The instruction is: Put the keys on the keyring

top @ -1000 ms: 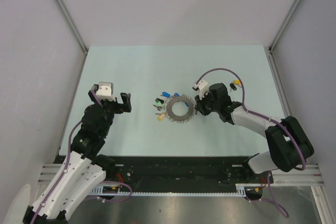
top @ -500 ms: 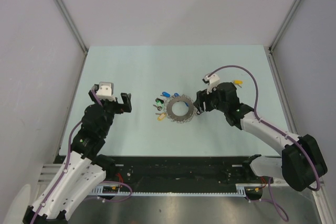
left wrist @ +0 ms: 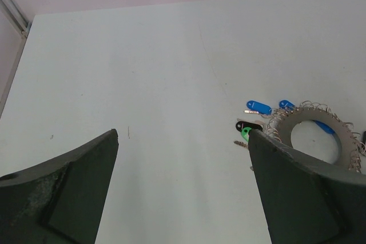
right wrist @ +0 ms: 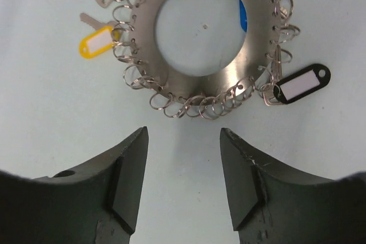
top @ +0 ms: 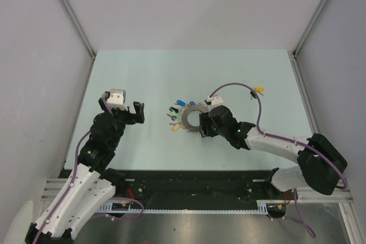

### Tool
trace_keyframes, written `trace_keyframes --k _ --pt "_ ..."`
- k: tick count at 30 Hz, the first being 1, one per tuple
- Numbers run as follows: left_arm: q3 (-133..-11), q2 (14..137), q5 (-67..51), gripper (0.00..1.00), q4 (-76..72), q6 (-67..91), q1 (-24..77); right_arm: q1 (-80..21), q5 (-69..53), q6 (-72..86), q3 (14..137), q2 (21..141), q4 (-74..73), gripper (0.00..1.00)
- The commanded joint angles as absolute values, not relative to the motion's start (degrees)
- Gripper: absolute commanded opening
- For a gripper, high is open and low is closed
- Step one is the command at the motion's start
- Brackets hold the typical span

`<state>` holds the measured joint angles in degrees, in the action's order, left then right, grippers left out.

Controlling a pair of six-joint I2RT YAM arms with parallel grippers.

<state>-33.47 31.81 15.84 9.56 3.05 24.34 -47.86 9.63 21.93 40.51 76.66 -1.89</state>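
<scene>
The keyring (right wrist: 197, 87) is a flat steel ring hung with many small split rings, lying mid-table (top: 186, 120) and also in the left wrist view (left wrist: 300, 114). A black-tagged key (right wrist: 300, 86) lies against its edge among the split rings; whether it is threaded I cannot tell. A yellow-tagged key (right wrist: 97, 42) lies at the opposite edge. Two more keys, one yellow-tagged (top: 260, 90) and one black-tagged (top: 252, 93), lie loose at the back right. My right gripper (right wrist: 184, 135) is open and empty just short of the ring (top: 204, 131). My left gripper (top: 137, 112) is wide open over bare table (left wrist: 183, 135), left of the ring.
Green-tagged (top: 172, 110) and blue-tagged keys (top: 180, 103) lie by the ring's far left side. The right arm's purple cable (top: 240, 85) loops over the back right keys. Grey walls close in the table on three sides.
My right gripper opened and swung from the ring's right side to its near right edge. The black tag now lies free at the ring. The left arm barely moved.
</scene>
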Motion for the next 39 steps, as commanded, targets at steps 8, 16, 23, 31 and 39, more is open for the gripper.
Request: trace_keyframes --k 8,16,23,31,39 --pt "-33.8 31.9 14.7 1.00 8.4 3.0 24.1 -52.7 23.3 31.1 41.3 84.5 4.0 0.38" --pt "-33.7 32.0 14.5 1.00 8.3 2.9 24.1 -53.9 23.5 32.7 42.0 87.9 6.9 0.27" --pt "-33.6 32.0 14.2 1.00 8.2 3.0 24.1 -54.1 23.1 34.4 42.4 89.2 7.6 0.25" --pt "-33.7 32.0 14.1 1.00 8.3 3.0 24.2 -54.0 22.9 34.7 43.0 91.3 8.8 0.24" --pt "-33.5 32.0 13.8 1.00 8.3 3.0 24.2 -53.7 24.1 33.3 43.1 90.7 7.0 0.02"
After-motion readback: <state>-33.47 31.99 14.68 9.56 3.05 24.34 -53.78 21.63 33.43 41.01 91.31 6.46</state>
